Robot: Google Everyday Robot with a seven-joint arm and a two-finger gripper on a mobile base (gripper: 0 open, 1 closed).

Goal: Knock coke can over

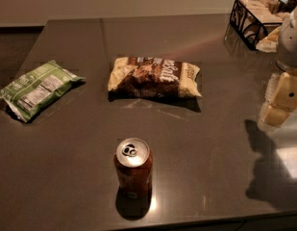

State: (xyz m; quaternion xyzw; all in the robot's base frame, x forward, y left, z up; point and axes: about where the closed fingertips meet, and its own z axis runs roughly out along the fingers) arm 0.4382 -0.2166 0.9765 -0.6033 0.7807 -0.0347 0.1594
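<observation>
The coke can (pixel 133 170) stands upright on the dark grey table (pixel 66 143), near the front edge and a little left of centre. It is red with a silver top and pull tab. My gripper (pixel 281 102) is at the right edge of the view, above the table and well to the right of the can and farther back. It holds nothing that I can see. Its shadow falls on the table at the lower right.
A brown and cream snack bag (pixel 155 77) lies flat behind the can at the table's middle. A green snack bag (pixel 36 88) lies at the left. A black wire basket (pixel 256 16) with packets stands at the back right corner.
</observation>
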